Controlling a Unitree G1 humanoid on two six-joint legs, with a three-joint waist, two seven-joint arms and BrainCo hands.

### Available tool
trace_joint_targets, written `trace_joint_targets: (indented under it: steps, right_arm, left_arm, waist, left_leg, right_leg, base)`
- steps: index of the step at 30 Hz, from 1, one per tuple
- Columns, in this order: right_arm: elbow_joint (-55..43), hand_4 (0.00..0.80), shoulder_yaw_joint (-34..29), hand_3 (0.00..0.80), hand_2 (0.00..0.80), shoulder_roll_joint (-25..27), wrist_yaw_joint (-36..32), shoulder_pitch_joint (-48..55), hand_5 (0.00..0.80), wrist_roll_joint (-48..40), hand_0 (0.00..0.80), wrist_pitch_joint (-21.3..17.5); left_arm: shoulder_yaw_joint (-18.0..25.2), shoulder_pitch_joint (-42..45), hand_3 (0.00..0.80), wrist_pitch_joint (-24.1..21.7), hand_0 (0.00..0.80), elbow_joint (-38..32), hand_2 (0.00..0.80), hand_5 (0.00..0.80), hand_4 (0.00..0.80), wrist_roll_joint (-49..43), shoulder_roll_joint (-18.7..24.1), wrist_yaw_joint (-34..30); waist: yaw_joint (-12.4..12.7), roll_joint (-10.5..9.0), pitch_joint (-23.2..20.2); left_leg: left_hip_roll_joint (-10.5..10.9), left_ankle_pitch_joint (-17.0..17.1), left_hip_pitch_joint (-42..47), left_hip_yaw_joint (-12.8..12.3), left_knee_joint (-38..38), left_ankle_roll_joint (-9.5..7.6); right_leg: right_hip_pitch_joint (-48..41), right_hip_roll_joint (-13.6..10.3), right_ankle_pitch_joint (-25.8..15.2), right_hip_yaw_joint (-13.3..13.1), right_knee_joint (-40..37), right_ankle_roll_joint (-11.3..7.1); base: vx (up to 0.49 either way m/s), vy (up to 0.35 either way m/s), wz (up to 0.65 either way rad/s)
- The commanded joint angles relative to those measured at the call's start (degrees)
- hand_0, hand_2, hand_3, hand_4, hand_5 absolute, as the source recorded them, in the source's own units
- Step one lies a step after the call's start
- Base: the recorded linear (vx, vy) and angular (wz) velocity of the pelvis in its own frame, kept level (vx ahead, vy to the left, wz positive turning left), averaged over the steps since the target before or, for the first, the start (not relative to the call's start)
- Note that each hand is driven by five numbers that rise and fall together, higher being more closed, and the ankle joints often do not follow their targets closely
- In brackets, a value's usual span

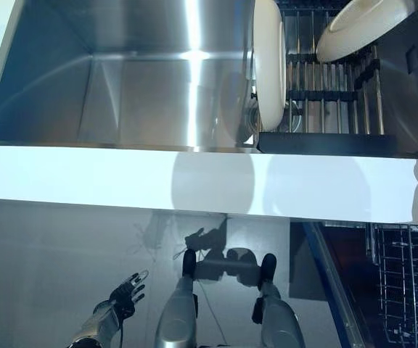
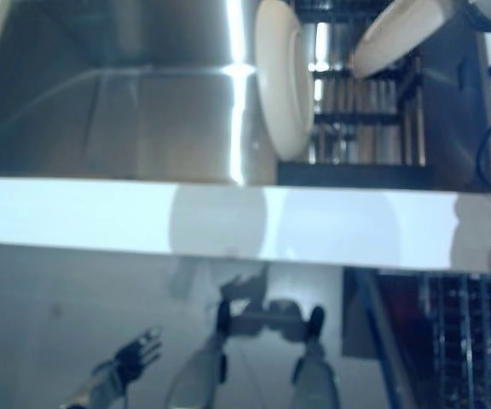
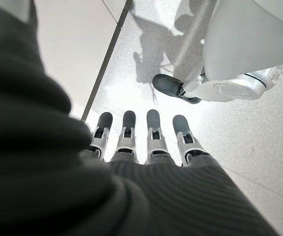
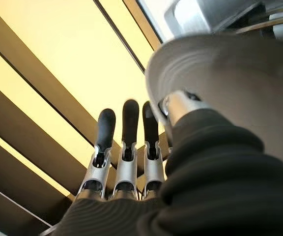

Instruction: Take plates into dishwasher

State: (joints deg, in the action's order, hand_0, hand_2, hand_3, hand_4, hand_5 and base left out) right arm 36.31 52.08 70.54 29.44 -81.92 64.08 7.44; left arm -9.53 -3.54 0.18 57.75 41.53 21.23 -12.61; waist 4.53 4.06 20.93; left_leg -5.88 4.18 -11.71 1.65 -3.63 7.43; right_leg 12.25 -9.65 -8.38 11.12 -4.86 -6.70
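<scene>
Little of the task looked done. The dishwasher rack [image 1: 405,275], in the lower right of the head views, showed bare wire with no plate in the part that was visible.

Both plates were in the upper right, at the dish rack [image 1: 325,94] beside the steel sink [image 1: 122,80], beyond the white counter [image 1: 194,181]. 1 upright plate [image 1: 269,61] stood on edge at the rack's left end, beside the open sink basin. The tilted plate [image 1: 361,25] leaned across the rack's top right corner.

The right hand [image 4: 127,162] was up at that tilted plate [image 4: 220,64]. Its wrist view showed the fingers [image 4: 130,120] reaching straight along one side of the rim and the thumb set on the plate's ridged face. I judged that to be a pinch on the rim, and the first plate seemed to be just coming out of the rack.

The left hand [image 1: 125,291] hung low in the lower left, over the floor. Its fingers [image 3: 154,125] were straight and relaxed, and it held nothing.

Left to do, by my reckoning, were carrying this plate down to the dishwasher, slotting it in, and moving the second plate the same way.
</scene>
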Motion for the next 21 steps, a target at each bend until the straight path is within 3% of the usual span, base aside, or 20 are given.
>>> trace_joint_targets:
  steps: [1,21]
  right_arm:
    - [1.95,0.8,4.34,0.8,0.8,4.11,0.8,-7.83,0.8,0.67,0.8,1.97]
    - [4.7,0.8,5.07,0.8,0.8,6.01,4.08,-8.52,0.8,-1.06,0.8,2.61]
  left_arm:
    - [-0.88,2.7,0.0,-1.3,0.0,0.25,0.0,0.0,0.0,0.47,2.39,-0.72]
    - [0.38,4.52,0.0,-2.24,0.0,1.21,0.0,0.0,0.0,-2.93,2.62,-1.1]
  waist:
    - [1.73,-2.16,-1.28]
    - [2.0,-3.28,-6.07]
  left_leg:
    - [1.75,2.02,-1.74,0.71,-1.37,-2.51]
    - [1.13,0.96,0.93,0.15,-1.37,-2.27]
  right_leg:
    - [-0.5,-2.2,0.45,1.76,0.22,-2.87]
    - [-3.65,-1.96,1.46,1.41,-0.14,-2.99]
  base:
    - [0.0,0.0,0.0]
    - [0.007,-0.002,0.0]
